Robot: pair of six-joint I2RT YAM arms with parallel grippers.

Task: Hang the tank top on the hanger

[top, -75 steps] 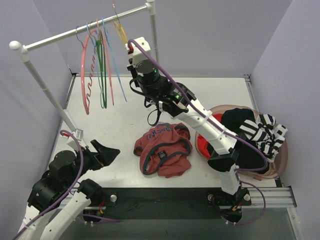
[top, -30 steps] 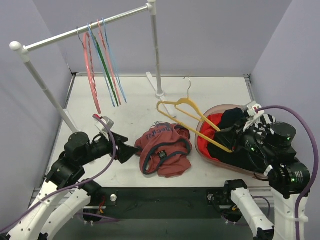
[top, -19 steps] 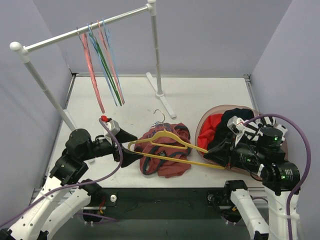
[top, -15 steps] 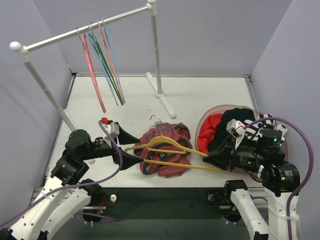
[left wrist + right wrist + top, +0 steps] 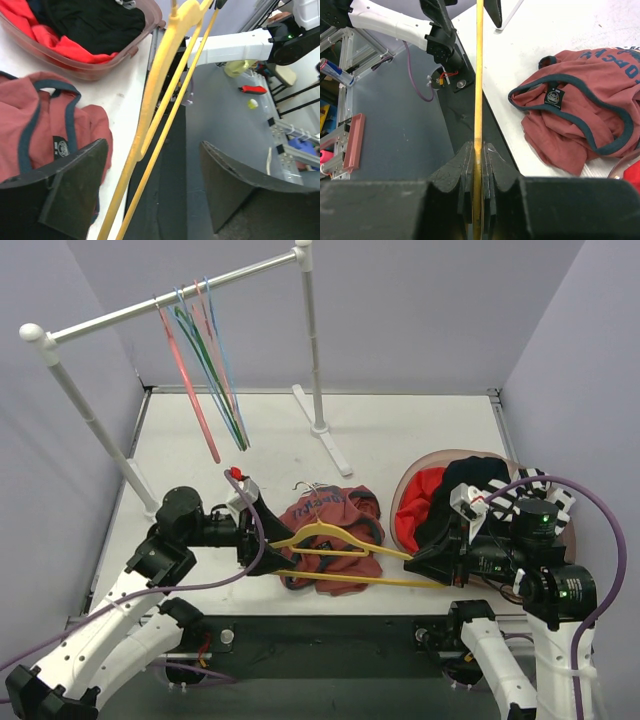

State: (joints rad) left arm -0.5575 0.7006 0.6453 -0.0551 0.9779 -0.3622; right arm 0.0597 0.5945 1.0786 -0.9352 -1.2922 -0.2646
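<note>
Your left gripper [image 5: 262, 540] stands wide open around the left end of the hanger [image 5: 330, 538], touching neither side. The hanger spans the tank top [image 5: 340, 578], which lies crumpled mid-table by the near edge. Its black neck label [image 5: 553, 98] and chest print are unreadable. Your right gripper [image 5: 478, 150] pinches the hanger's right end. The basket [image 5: 405, 485] crowds the right; bare table [image 5: 400, 430] lies beyond.

The overhead camera looks down on the tank top [image 5: 335, 565] from behind. Wrist cameras sit close on its left and right, facing inward; all show the hanger [image 5: 325, 532].
</note>
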